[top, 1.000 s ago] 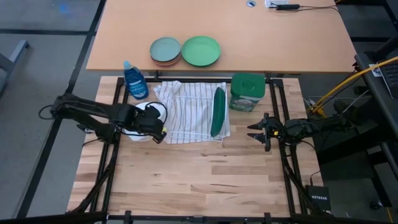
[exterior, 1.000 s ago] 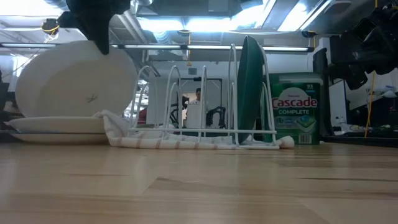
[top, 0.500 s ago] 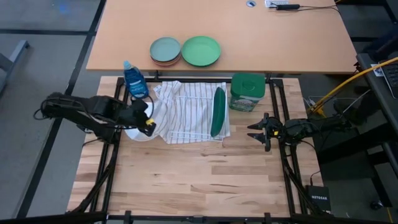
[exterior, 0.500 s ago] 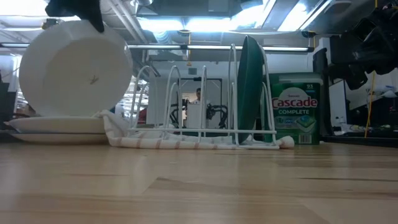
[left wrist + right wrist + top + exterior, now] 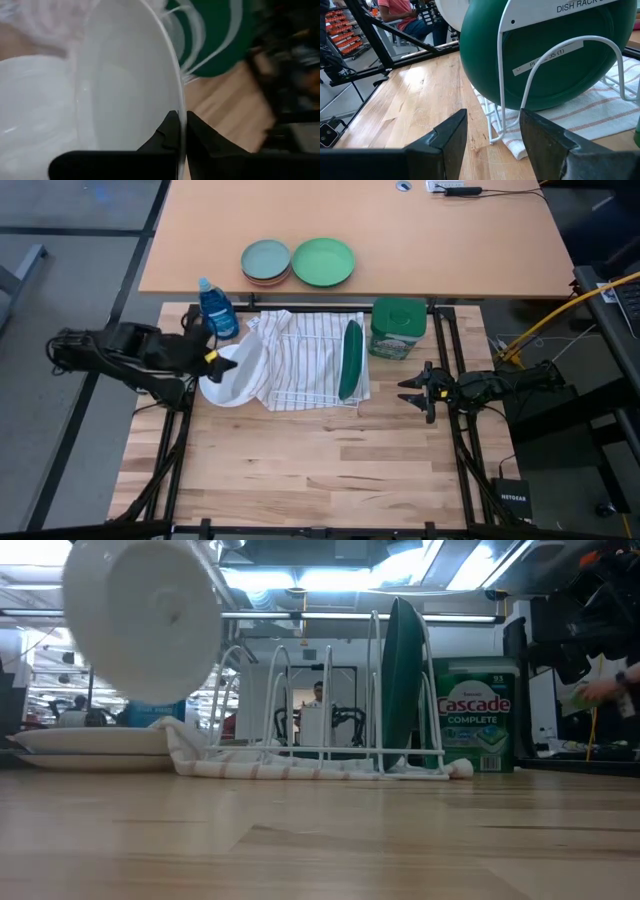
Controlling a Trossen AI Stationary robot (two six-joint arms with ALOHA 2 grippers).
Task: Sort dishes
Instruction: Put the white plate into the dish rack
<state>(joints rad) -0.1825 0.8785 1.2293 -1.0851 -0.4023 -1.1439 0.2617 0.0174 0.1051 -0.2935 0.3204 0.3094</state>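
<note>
My left gripper (image 5: pixel 214 358) is shut on a white plate (image 5: pixel 246 366), held up at the left end of the wire dish rack (image 5: pixel 312 360); the low view shows the plate (image 5: pixel 145 620) in the air. A second white plate (image 5: pixel 90 740) lies flat on the table below it. A dark green plate (image 5: pixel 351 358) stands on edge in the rack's right end. My right gripper (image 5: pixel 408 392) is open and empty to the right of the rack, facing the green plate (image 5: pixel 545 55). No dark blue plate shows. My left gripper pinches the white plate's rim (image 5: pixel 178 107) between its two fingers, one finger on each face. The fingers come slanting down from the table's left side. The plate stands nearly on edge, lifted clear of the plate below and of the table.
A striped towel (image 5: pixel 285 340) lies under the rack. A blue soap bottle (image 5: pixel 217 310) stands behind the left gripper, and a green Cascade tub (image 5: pixel 398 328) to the right of the rack. A light-green plate (image 5: pixel 323 261) and a grey-teal plate (image 5: pixel 265 258) sit on the far table.
My left gripper has drawn back toward the table's left and far edges and gone up, staying shut on the white plate. The plate, which leaned on the flat white plate, has been lifted clear of it and now hangs higher.
</note>
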